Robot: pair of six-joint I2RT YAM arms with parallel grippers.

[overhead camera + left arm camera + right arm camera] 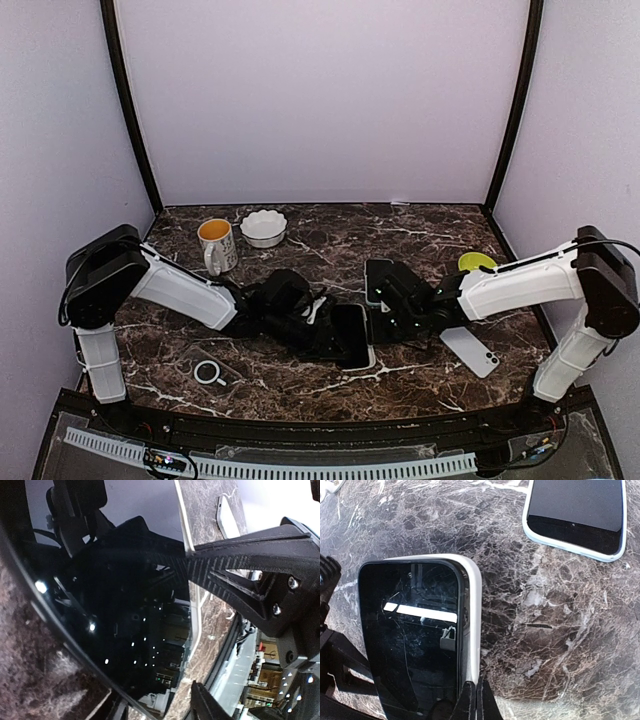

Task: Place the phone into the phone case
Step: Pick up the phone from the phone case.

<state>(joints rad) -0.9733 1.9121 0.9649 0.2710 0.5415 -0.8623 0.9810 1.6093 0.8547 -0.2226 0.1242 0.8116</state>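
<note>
Phone [415, 635] lies between left gripper [192, 620] fingers, seemingly touching closed right gripper [474, 700]

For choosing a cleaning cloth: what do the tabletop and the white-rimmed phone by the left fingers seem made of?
Tabletop: dark brown marble or marble-print laminate, judging by white veins and slight sheen.
Phone: glossy black glass front, mirror-like reflections; white rim, perhaps plastic or painted metal.

The dark marble tabletop [300, 385] carries a black-screened phone [352, 340] at the tips of the left end effector [335, 335] and right end effector [377, 322]. Beyond the right one lies a second phone [377, 278], with a white phone [470, 351] and a yellow-green object [476, 262] out to its right. Left of the left one are a mug [217, 245], a white bowl [264, 228] and a clear case [210, 373].
</note>
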